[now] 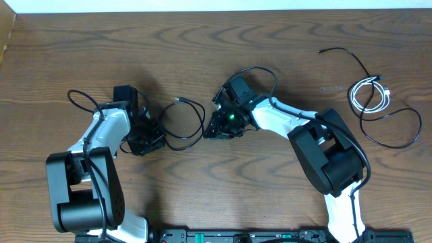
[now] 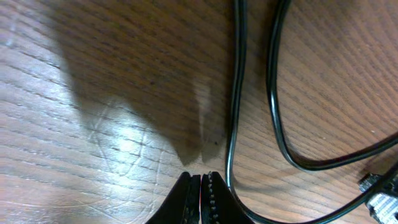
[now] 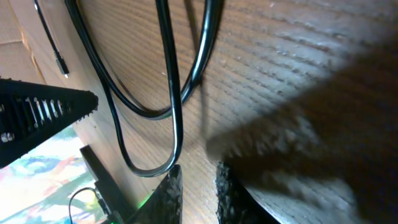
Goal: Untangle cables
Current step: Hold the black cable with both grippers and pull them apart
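A thin black cable point(image 1: 203, 120) lies in a loop on the wooden table between my two grippers, its plug end point(image 1: 179, 100) pointing to the left. My left gripper point(image 1: 147, 140) rests at the loop's left edge. In the left wrist view its jaws point(image 2: 202, 178) are shut on nothing, and the cable point(image 2: 235, 93) runs just to the right of them. My right gripper point(image 1: 214, 129) is at the loop's right edge. Its jaws point(image 3: 199, 173) stand slightly apart and empty, with a bend of the cable point(image 3: 177, 118) beside the left fingertip. A second black cable point(image 1: 391, 146) and a white looped one point(image 1: 352, 94) lie far right.
The arms' own thicker black wires point(image 1: 260, 70) point(image 1: 81, 98) arch over the right wrist and beside the left arm. Both arm bases point(image 1: 81, 196) point(image 1: 331, 162) stand at the near edge. A black ribbed part point(image 3: 43, 112) shows at the left of the right wrist view.
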Robot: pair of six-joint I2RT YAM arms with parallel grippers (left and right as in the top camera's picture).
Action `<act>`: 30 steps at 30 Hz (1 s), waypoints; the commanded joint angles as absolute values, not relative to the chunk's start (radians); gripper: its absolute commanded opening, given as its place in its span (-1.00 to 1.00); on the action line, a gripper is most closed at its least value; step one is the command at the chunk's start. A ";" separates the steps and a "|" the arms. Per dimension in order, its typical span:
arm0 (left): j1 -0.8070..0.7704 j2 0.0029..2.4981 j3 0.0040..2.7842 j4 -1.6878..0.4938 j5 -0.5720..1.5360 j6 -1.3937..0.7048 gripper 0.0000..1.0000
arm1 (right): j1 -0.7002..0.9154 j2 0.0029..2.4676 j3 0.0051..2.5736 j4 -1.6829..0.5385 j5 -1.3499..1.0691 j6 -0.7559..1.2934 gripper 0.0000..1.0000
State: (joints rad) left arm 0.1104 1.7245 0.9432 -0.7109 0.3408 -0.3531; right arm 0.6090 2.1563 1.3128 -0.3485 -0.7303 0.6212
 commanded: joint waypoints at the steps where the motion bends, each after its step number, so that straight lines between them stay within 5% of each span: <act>1: 0.112 1.730 0.960 -0.718 0.317 -0.365 -0.82 | 0.612 2.173 1.288 -0.381 -0.673 0.631 -0.44; 5: 0.112 1.730 0.957 -0.718 0.316 -0.364 -0.82 | 0.612 2.173 1.288 -0.320 -0.811 0.577 -0.45; 10: 0.112 1.731 0.933 -0.700 0.316 -0.365 -0.82 | 0.609 2.173 1.279 -0.269 -0.874 0.567 0.14; 25: 0.112 1.732 0.881 -0.635 0.317 -0.414 -0.82 | 0.605 2.175 1.051 0.154 -0.962 0.626 0.15; 29: 0.112 1.732 0.881 -0.642 0.317 -0.414 -0.82 | 0.609 2.175 1.051 0.151 -0.858 0.654 -0.10; 30: 0.112 1.732 0.881 -0.643 0.317 -0.414 -0.83 | 0.611 2.175 1.051 0.146 -0.827 0.672 0.06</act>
